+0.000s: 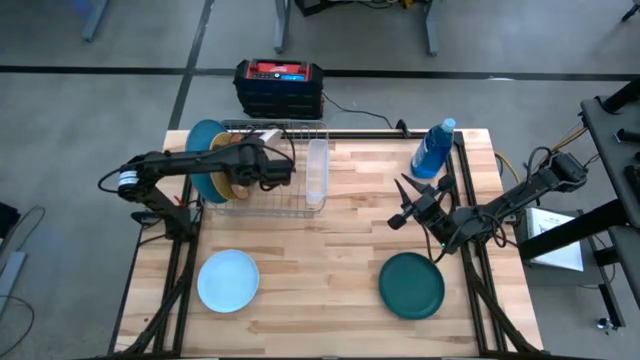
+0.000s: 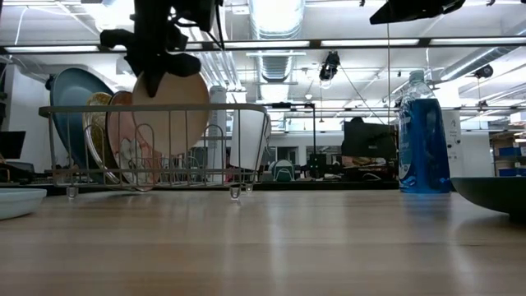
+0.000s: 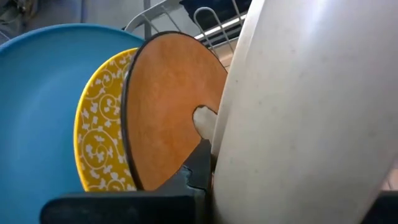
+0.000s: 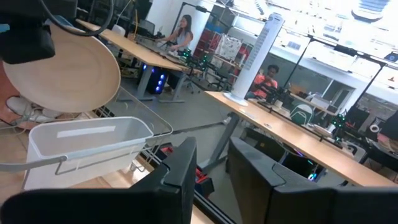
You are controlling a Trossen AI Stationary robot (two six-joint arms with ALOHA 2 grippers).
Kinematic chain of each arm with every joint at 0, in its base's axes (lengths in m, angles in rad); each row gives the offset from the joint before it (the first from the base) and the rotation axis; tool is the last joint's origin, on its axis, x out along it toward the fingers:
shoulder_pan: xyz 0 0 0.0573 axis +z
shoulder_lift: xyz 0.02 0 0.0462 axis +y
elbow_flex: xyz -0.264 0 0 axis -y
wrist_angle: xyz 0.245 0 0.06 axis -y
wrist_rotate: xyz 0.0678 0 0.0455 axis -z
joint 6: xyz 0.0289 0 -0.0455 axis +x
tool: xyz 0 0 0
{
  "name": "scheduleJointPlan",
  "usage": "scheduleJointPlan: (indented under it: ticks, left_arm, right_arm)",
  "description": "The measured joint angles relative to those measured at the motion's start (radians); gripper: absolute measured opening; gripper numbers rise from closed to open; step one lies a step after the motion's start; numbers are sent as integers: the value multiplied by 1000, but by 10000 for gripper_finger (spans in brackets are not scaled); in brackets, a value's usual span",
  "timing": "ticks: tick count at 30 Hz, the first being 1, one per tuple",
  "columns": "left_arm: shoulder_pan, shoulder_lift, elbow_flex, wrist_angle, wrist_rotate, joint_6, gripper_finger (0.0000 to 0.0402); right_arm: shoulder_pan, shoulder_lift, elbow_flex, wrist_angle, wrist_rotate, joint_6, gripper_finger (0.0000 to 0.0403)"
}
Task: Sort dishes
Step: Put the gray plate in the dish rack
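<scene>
Racked, upper left: blue plate (image 1: 205,140), gold plate (image 3: 102,143) | left pincer (image 1: 262,165) pinching beige plate (image 2: 170,111) above rack (image 1: 290,195) | left on counter (image 1: 320,290): pale plate (image 1: 228,280) lower left, teal plate (image 1: 411,285) lower right | right pincer (image 1: 410,205) slightly spread, empty.

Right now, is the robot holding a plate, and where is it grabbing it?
Yes. The left gripper holds the beige-grey plate by its top rim, upright over the wire rack. The right gripper holds nothing.

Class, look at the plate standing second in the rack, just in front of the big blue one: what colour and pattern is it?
Yellow plate with a white floral scroll pattern, clearest in the left wrist view.
</scene>
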Motion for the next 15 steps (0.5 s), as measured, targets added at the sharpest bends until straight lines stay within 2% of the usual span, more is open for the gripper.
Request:
scheduleJointPlan:
  ticks: [9, 15]
  left_arm:
    - [31, -3, 27, 0, 14, 94, 22]
    - [40, -3, 69, 0, 14, 139, 22]
  right_arm:
    - [0, 0, 0, 0, 0, 0, 67]
    - [0, 0, 0, -8, 0, 0, 73]
